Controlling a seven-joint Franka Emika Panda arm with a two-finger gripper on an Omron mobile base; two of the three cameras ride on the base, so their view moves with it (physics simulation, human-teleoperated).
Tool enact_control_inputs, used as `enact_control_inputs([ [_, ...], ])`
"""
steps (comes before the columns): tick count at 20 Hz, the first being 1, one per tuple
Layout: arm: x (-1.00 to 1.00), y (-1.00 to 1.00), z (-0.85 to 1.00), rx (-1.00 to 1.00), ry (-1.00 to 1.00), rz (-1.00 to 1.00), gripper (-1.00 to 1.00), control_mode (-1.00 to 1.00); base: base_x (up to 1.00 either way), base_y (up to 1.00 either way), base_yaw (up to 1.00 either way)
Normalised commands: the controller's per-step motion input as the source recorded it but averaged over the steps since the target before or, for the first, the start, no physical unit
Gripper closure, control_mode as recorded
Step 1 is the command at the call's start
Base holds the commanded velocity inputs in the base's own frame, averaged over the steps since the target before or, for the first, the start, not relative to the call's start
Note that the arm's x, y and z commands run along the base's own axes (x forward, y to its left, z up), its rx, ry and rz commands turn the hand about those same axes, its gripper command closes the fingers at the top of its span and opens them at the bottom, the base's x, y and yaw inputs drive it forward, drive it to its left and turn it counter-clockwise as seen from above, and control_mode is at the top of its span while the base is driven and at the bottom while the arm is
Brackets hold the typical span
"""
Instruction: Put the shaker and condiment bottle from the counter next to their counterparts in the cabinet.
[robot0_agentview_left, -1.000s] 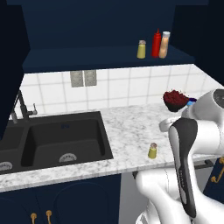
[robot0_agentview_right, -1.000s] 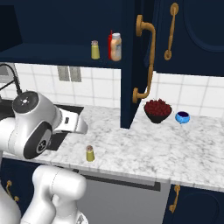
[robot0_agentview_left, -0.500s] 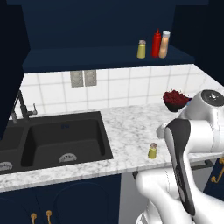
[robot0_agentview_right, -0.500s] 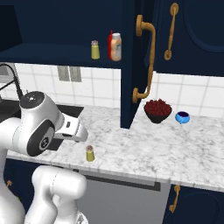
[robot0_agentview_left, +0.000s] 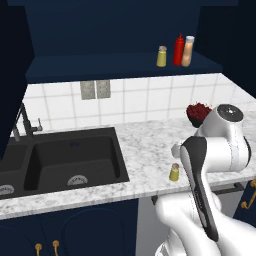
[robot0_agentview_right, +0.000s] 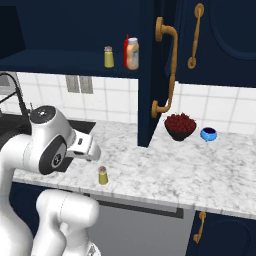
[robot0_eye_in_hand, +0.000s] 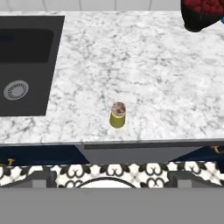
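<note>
The olive-yellow shaker (robot0_agentview_left: 174, 172) (robot0_agentview_right: 103, 175) (robot0_eye_in_hand: 118, 114) stands upright near the front edge of the marble counter (robot0_agentview_left: 145, 150) (robot0_agentview_right: 165, 165) (robot0_eye_in_hand: 131, 57). My gripper (robot0_agentview_right: 91, 153) hovers above and just in front of it, open, holding nothing. On the shelf of the navy cabinet (robot0_agentview_left: 100, 67) (robot0_agentview_right: 60, 62) stand its twin shaker (robot0_agentview_left: 161, 56) (robot0_agentview_right: 108, 57), the red squeeze bottle (robot0_agentview_left: 179, 50) (robot0_agentview_right: 126, 49) and, touching or nearly touching it, the peach-tan condiment bottle (robot0_agentview_left: 188, 51) (robot0_agentview_right: 132, 53).
The black sink (robot0_agentview_left: 70, 160) (robot0_eye_in_hand: 26, 61) lies left of the shaker, with its faucet (robot0_agentview_left: 22, 120) behind. A dark bowl of red fruit (robot0_agentview_left: 197, 112) (robot0_agentview_right: 180, 125) (robot0_eye_in_hand: 201, 13) and a small blue bowl (robot0_agentview_right: 209, 133) sit at the back right. The open cabinet door (robot0_agentview_right: 150, 75) hangs over the counter.
My arm has swung and the hand has come down a little toward the shaker. The shaker and the things on the shelf have stayed put.
</note>
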Motion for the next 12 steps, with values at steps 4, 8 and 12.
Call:
enact_control_inputs([
  [4,0.42,0.0,-0.15,0.0,-0.14,0.0,-1.0,-1.0,0.0,0.0,0.0],
  [8,0.21,0.0,-0.22,0.0,-0.05,0.0,-1.0,-1.0,0.0,0.0,0.0],
  [12,0.0,0.0,-0.36,0.0,0.0,-0.01,-1.0,-1.0,0.0,0.0,0.0],
])
